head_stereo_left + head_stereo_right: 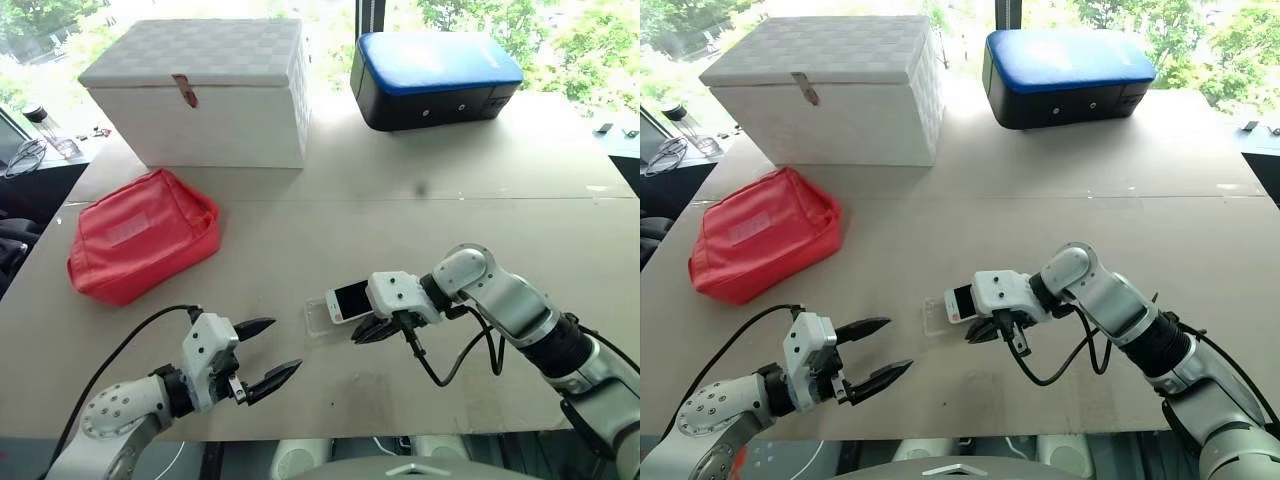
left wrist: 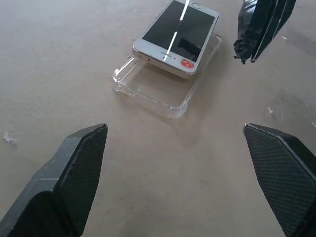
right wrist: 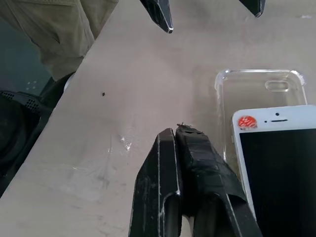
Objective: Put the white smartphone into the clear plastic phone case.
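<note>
On the table's [image 1: 420, 240] near middle, we see the white smartphone [image 2: 177, 37] lying partly over the clear plastic phone case [image 2: 158, 89]; our right gripper [image 3: 185, 136] is closed empty beside it, left gripper [image 1: 262, 358] spread wide.

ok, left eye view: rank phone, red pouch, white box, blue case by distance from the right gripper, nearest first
1. phone, right beside the right gripper
2. red pouch, table's left
3. white box, back left
4. blue case, back; too close to call with the box
</note>
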